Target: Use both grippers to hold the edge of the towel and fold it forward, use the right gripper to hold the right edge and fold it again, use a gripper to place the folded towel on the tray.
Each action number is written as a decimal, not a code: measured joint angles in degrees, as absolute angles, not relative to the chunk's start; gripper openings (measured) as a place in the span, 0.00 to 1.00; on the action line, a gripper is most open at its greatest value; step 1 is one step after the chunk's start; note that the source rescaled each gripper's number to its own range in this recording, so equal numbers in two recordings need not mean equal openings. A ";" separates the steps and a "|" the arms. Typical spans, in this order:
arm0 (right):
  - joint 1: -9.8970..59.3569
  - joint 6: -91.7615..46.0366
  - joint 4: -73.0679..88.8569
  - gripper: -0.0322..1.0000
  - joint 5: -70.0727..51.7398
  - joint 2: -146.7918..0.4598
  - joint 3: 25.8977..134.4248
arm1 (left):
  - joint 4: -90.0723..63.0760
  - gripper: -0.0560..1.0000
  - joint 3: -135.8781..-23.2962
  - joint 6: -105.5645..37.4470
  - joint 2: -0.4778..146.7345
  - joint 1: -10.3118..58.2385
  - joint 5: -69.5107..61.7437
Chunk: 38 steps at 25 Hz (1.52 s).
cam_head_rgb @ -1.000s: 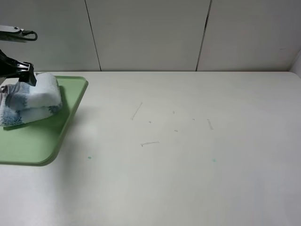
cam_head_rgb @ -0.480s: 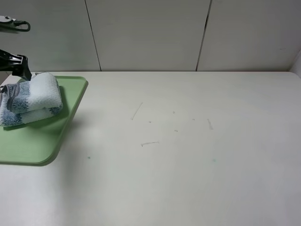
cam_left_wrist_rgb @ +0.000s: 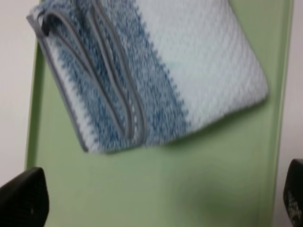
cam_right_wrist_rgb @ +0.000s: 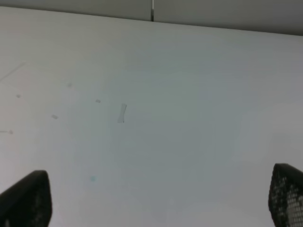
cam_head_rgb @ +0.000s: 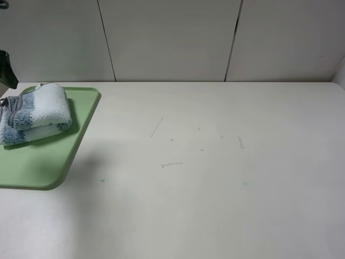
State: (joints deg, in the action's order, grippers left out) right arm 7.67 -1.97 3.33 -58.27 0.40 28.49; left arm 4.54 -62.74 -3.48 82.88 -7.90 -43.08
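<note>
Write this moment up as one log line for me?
towel: folded, lying on tray | left gripper: open, above towel, holding nothing | right gripper: open over bare table

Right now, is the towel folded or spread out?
Folded. The towel lies as a compact bundle on the tray, with several grey hem edges stacked along one side in the left wrist view.

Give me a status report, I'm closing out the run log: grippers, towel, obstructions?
Left gripper open, above the tray. Right gripper open over bare table. Folded towel on the tray, released. Nothing in the way.
</note>
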 joint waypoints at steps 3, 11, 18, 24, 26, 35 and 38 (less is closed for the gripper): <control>7.67 -1.97 3.33 1.00 -58.27 0.40 28.49 | 4.28 1.00 -62.74 -3.98 79.05 -7.90 -48.44; 7.67 -1.97 3.33 1.00 -58.27 0.40 28.49 | 2.89 1.00 -62.74 -6.54 67.99 -7.90 -62.57; 7.67 -1.97 3.33 1.00 -58.27 0.40 28.49 | -1.19 1.00 -60.81 -8.13 57.90 -7.90 -67.23; 7.67 -1.97 3.33 1.00 -58.27 0.40 28.49 | -7.69 1.00 -54.25 -8.08 48.50 -7.90 -67.85; 7.67 -1.97 3.33 1.00 -58.27 0.40 28.49 | -10.30 1.00 -52.02 -8.08 44.75 -7.90 -67.91; 7.67 -1.97 3.33 1.00 -58.27 0.40 28.49 | -14.60 1.00 -45.31 -12.04 29.42 -7.90 -68.03; 7.67 -1.97 3.33 1.00 -58.27 0.40 28.49 | -15.29 1.00 -43.75 -12.46 23.44 -7.90 -68.03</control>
State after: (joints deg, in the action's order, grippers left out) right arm 7.67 -1.97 3.33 -58.27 0.40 28.49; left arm -15.29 -43.75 -12.46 23.44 -7.90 -68.03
